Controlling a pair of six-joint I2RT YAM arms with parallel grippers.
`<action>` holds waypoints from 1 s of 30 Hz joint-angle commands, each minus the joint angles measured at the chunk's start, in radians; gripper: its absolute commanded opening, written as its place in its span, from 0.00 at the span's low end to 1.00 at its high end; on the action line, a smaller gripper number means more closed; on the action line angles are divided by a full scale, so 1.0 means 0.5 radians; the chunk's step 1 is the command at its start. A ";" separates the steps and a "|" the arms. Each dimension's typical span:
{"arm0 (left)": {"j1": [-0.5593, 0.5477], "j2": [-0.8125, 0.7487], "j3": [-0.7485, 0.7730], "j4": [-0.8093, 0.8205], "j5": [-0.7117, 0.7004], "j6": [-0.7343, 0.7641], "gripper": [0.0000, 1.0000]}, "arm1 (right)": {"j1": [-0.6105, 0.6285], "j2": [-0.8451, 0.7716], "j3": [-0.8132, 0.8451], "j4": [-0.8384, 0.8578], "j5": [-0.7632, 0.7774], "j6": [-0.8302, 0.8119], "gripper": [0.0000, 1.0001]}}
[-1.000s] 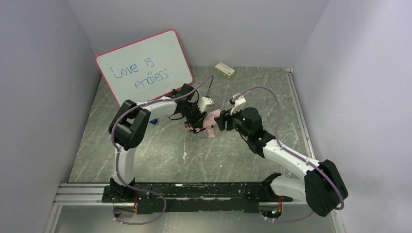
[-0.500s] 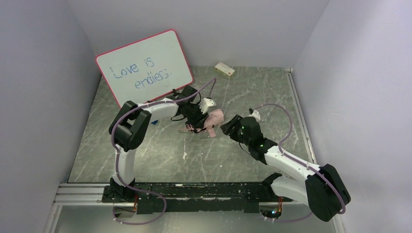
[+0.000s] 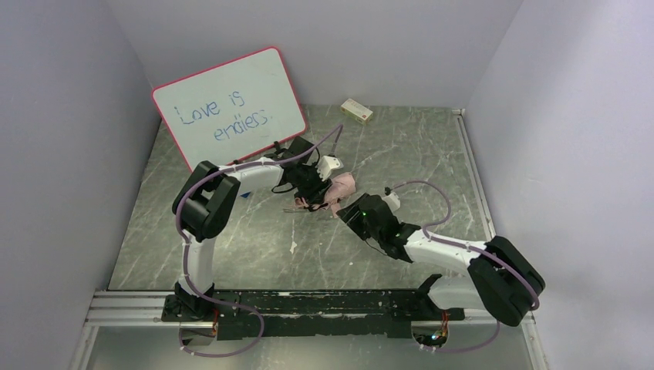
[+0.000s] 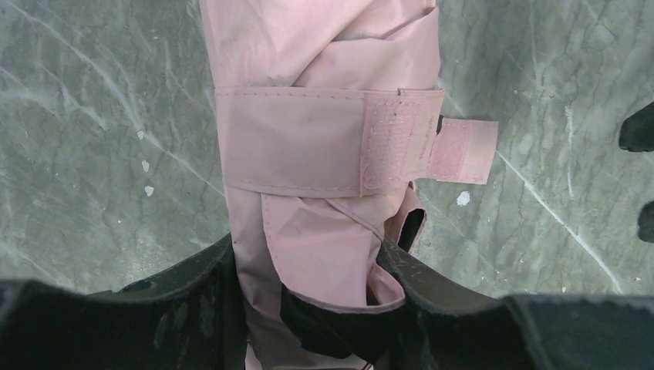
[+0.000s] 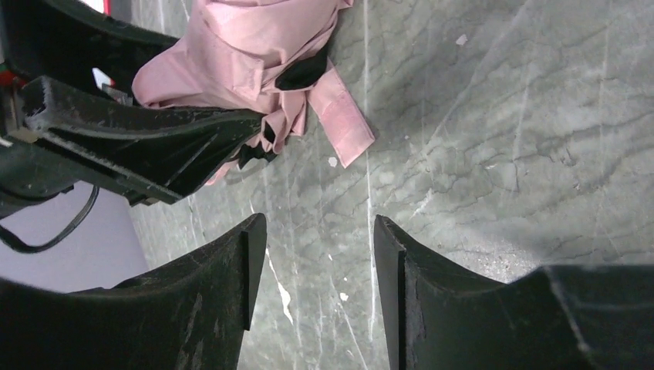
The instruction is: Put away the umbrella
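Near the pink-framed whiteboard [image 3: 231, 108] on the grey marbled table [image 3: 416, 146], the folded pale pink umbrella [image 4: 308, 46] is clamped by the left gripper [image 4: 308, 266], its wrapped pink strap [image 4: 301, 139] shown clearly by the left wrist view, and the right gripper [image 5: 316, 231] is held apart.

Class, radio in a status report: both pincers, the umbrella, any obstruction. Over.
Left pincer shut on umbrella, strap wrapped round. Right pincer open, empty, nearby. Whiteboard stands apart, behind.
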 commanded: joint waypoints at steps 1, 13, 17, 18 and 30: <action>-0.030 0.153 -0.075 -0.110 -0.119 0.002 0.05 | 0.020 0.079 0.009 0.063 0.144 0.224 0.57; -0.045 0.156 -0.076 -0.113 -0.219 0.021 0.05 | 0.025 0.399 0.177 -0.054 0.166 0.496 0.57; -0.048 0.156 -0.074 -0.108 -0.238 0.020 0.05 | 0.023 0.470 0.216 -0.133 0.259 0.558 0.56; -0.048 0.155 -0.075 -0.105 -0.242 0.020 0.05 | 0.024 0.492 0.223 -0.150 0.283 0.577 0.55; -0.051 0.155 -0.083 -0.105 -0.271 0.026 0.05 | 0.020 0.698 0.181 0.140 0.317 0.494 0.51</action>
